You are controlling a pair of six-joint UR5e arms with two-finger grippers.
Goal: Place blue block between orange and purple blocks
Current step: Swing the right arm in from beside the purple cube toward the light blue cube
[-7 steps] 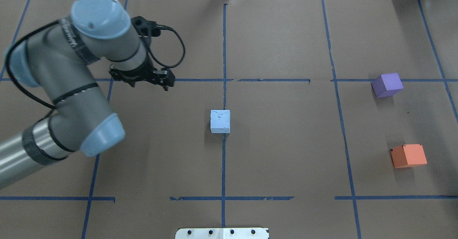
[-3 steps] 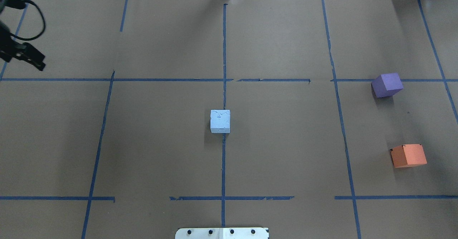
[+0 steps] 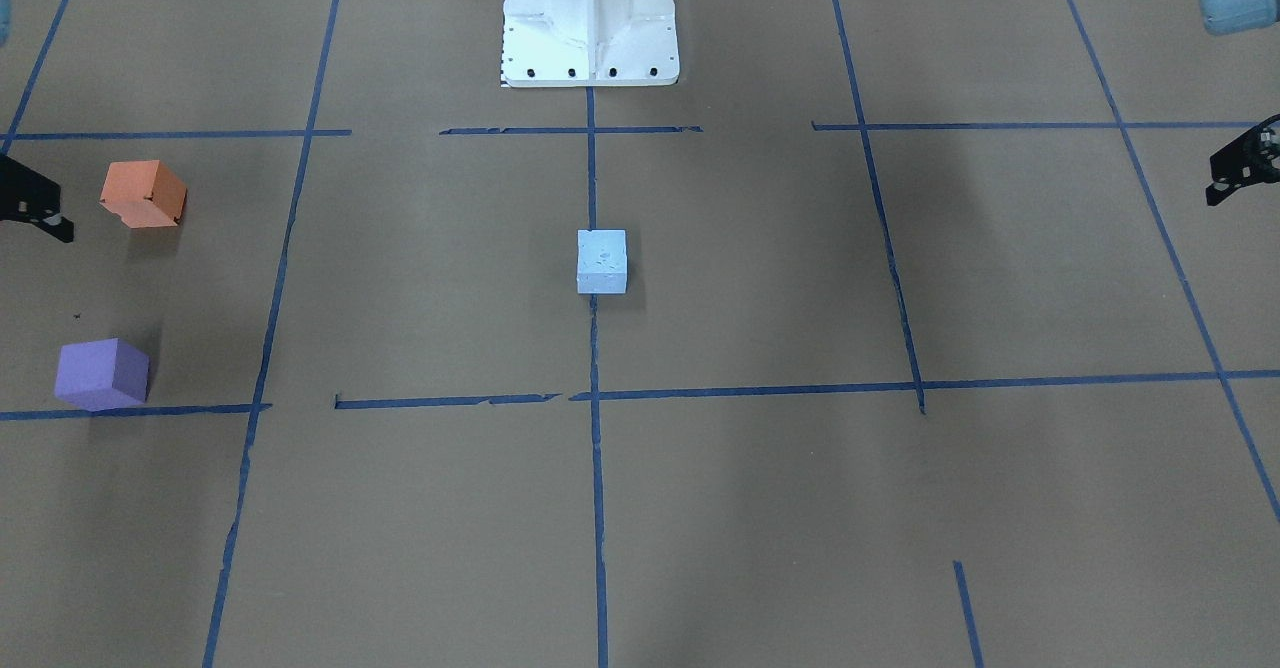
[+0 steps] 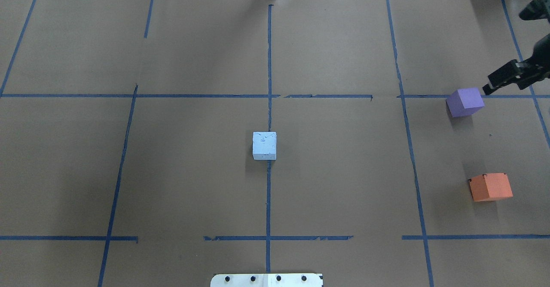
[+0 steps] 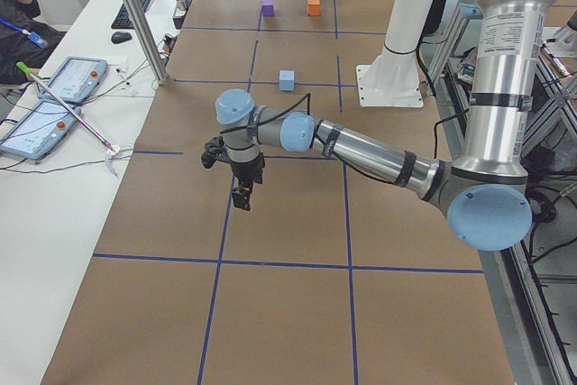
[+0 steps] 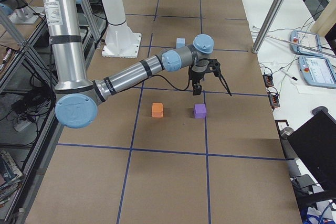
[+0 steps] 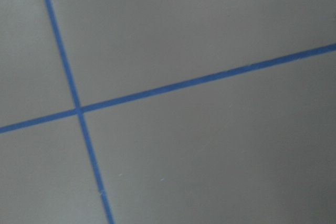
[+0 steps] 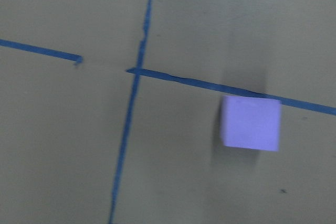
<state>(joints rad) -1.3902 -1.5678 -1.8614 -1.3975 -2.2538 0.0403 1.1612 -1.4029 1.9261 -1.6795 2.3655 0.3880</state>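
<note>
the right gripper (image 4: pixel 500 80) is hovering over the brown paper-covered table (image 4: pixel 343 171) at the robot's far right, its fingertips pointing at the purple block (image 4: pixel 465 102), which is sitting just beside them on a blue tape line (image 4: pixel 429 96). the right wrist camera is looking down on that same purple block (image 8: pixel 251 123), a little off centre. how far the jaws are standing apart cannot be told from any view, but the gripper is holding none of the blocks. the blue block (image 4: pixel 264 145) is lying alone at the table's middle, well apart from the right gripper, off to its left and nearer the robot's base. the orange block (image 4: pixel 490 187) is resting nearer the base than the gripper, apart from the purple one. the left gripper (image 3: pixel 1235 173) is hanging at the table's far left edge, half cut off; its opening cannot be told either, and it is carrying no block. the blue block is lying well away to its right.
</note>
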